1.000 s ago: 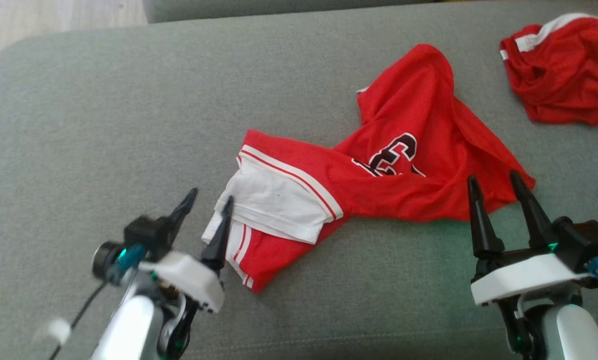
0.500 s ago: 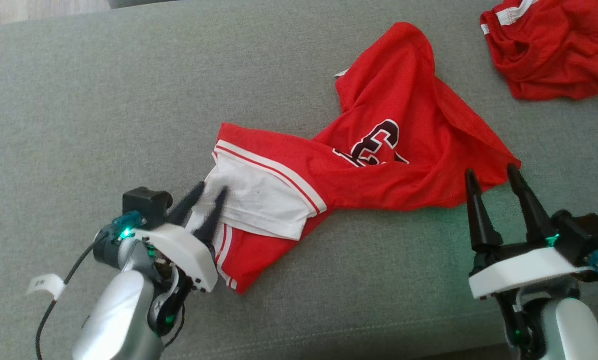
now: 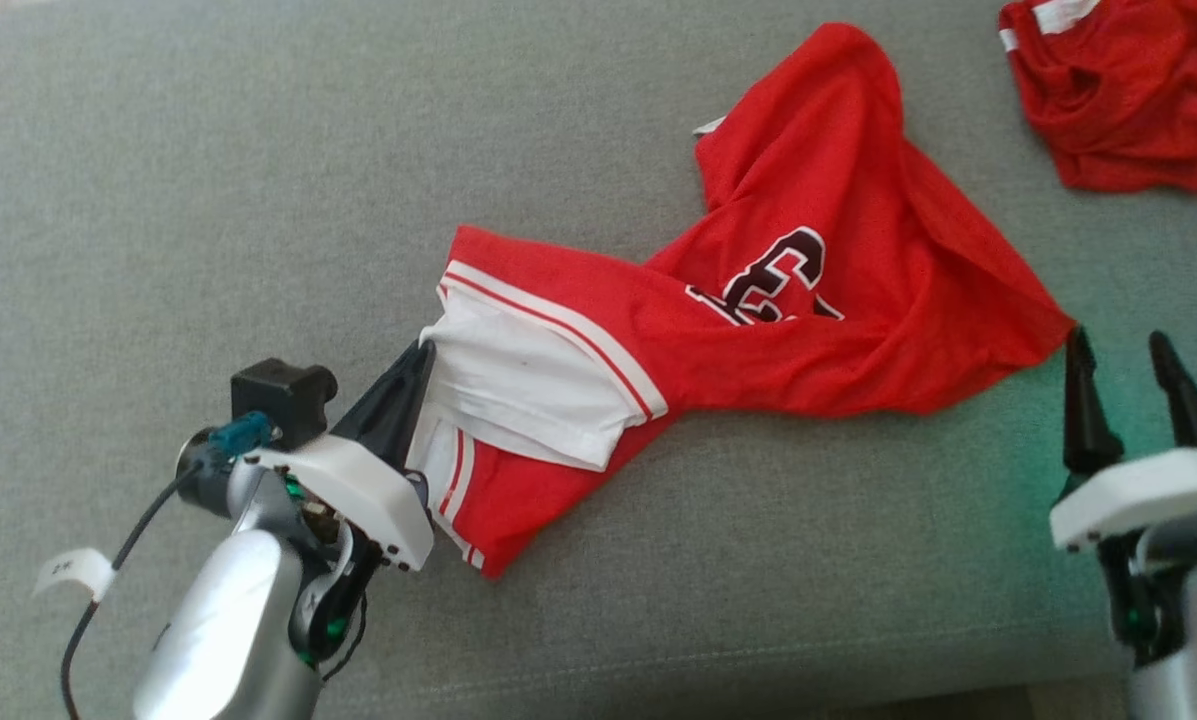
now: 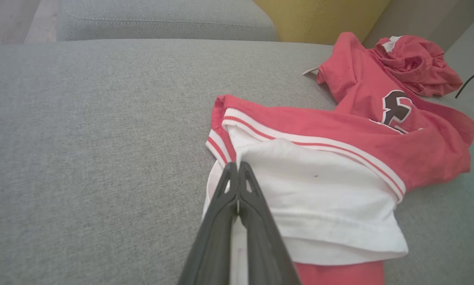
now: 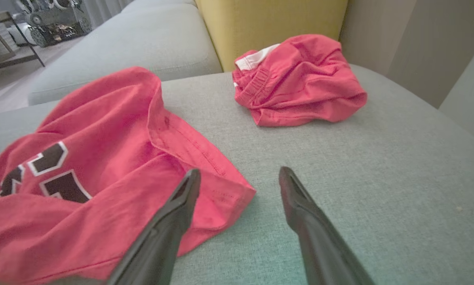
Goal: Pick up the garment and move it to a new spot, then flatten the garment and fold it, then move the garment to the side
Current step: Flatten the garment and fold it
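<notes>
The garment (image 3: 838,330) is a red jersey with dark lettering, white striped trim and a white sleeve, lying crumpled across the grey sofa seat (image 3: 208,200). My left gripper (image 3: 420,352) is shut on the garment's white left edge; the left wrist view shows the closed gripper (image 4: 236,167) with a sliver of white cloth of the garment (image 4: 332,190) pinched between the fingers. My right gripper (image 3: 1118,340) stands open just beyond the jersey's right corner. In the right wrist view the gripper (image 5: 238,172) is spread, its left finger over the garment's (image 5: 82,170) hem.
A second red garment (image 3: 1128,100) is bunched at the far right of the seat, also seen as a red heap (image 5: 300,79) before a yellow cushion (image 5: 268,23). Another grey cushion (image 4: 161,19) lies beyond the seat.
My left gripper moved onto the white edge of the garment and closed on it. The head view shifted; the right gripper stays open.
</notes>
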You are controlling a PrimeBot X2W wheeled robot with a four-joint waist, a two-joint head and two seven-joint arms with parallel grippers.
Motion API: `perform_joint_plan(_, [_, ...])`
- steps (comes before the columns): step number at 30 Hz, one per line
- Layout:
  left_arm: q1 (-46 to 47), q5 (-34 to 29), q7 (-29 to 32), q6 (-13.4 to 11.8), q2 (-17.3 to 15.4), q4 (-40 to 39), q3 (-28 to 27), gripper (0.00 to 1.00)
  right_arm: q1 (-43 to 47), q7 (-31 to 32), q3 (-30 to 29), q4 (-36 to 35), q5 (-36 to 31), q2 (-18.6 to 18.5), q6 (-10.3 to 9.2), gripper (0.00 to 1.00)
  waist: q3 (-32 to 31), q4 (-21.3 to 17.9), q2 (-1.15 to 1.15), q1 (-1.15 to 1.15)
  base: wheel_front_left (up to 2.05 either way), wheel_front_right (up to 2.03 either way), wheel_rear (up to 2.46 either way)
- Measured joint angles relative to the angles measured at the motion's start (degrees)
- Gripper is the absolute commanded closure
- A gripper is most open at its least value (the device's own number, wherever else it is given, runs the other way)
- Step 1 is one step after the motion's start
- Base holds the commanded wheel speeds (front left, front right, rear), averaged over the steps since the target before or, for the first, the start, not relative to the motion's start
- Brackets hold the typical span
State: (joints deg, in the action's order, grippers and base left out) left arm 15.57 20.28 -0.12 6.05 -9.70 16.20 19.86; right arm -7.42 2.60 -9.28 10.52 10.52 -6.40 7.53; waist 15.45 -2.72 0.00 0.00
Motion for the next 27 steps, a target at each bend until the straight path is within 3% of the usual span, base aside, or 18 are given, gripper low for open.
perform_joint_plan(12, [1.4,-0.5,-1.6,-0.6,0.0,-2.2,1.1,1.00,-8.8,9.5,0.2,11.2,1.7,-2.1,0.00,0.00,3.8,2.0,0.00,0.00,0.00,0.00,0.00])
perform_joint_plan(13, [1.4,-0.5,-1.8,-0.6,0.0,-2.5,1.3,1.00,-8.9,10.4,0.2,11.6,2.1,-2.2,0.00,1.00,4.0,2.2,0.00,0.00,0.00,0.00,0.00])
perform_joint_plan(20, [1.1,-0.5,-3.5,-1.7,-0.1,-5.8,0.7,1.00,-8.4,10.0,-0.6,8.6,5.8,-2.1,0.00,1.00,3.7,2.8,0.00,0.00,0.00,0.00,0.00])
perform_joint_plan(27, [-0.9,1.9,-4.5,-3.7,-0.8,-13.8,-2.3,1.00,-5.6,10.6,-0.7,-2.9,15.1,0.1,0.00,1.00,1.3,2.2,0.00,0.00,0.00,0.00,0.00])
